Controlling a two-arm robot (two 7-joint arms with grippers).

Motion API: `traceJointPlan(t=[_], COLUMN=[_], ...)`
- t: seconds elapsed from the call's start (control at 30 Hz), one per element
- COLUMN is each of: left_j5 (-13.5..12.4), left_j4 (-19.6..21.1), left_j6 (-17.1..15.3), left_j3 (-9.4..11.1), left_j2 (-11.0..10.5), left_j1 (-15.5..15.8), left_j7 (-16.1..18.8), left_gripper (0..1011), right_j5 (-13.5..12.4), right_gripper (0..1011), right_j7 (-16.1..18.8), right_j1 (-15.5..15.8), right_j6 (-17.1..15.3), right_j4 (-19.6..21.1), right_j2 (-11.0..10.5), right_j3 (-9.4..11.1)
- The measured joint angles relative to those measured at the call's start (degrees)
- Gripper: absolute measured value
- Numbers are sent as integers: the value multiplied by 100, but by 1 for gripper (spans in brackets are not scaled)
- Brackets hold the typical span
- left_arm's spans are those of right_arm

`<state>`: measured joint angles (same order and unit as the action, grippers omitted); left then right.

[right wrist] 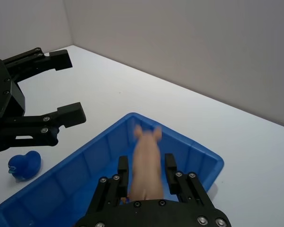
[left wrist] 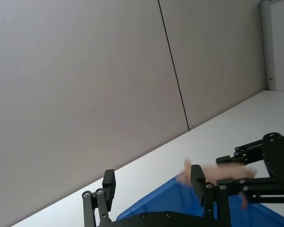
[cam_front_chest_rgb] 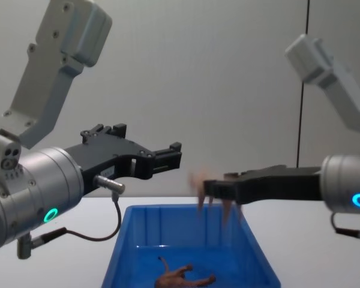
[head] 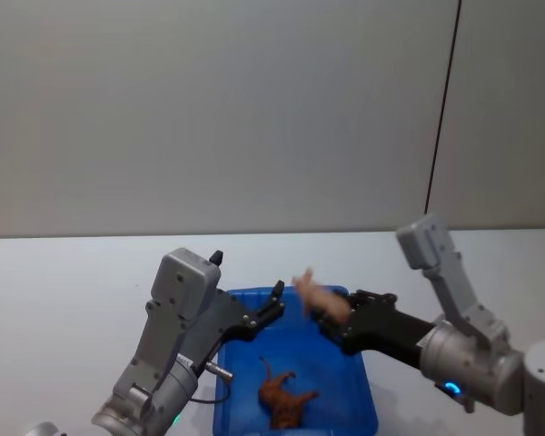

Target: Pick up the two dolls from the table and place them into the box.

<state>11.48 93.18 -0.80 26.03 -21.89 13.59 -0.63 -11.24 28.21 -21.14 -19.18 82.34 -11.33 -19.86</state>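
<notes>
Bright blue box (head: 359,409), pale pink pig (right wrist: 147,165), reddish-brown animal (head: 282,397), white table (head: 64,282), black hands

A lab-like test room: plain grey wall panels (head: 218,109), bare white table (head: 64,272).

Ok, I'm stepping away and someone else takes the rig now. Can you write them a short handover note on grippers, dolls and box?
Right gripper: opening above the blue box, letting go of the pink pig.
Left gripper: open, holding nothing, raised over the box's left side.
Reddish-brown animal: already lying in the box.
Done: one doll placed.
Left: check that the pig lands in the box.
</notes>
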Motion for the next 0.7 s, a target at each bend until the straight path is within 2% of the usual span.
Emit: traceJointPlan(t=[0.33,0.43,0.47,0.7], left_j5=[0,0,0,0], left_j4=[0,0,0,0], left_j6=[0,0,0,0], left_j3=[0,0,0,0], left_j2=[0,0,0,0], left_j1=[0,0,0,0], left_j7=[0,0,0,0], left_gripper=[1001,1001,1001,1001], right_j5=[159,186,186,185], right_gripper=[709,822,822,1001], right_j7=[115,115,115,26], right_j1=[-256,-264,-264,-161], right_j6=[35,79,79,185], right_j4=[-415,-449,-449,-372], right_j2=[210,206,206,67], right_j3=[-147,-147,-147,-72])
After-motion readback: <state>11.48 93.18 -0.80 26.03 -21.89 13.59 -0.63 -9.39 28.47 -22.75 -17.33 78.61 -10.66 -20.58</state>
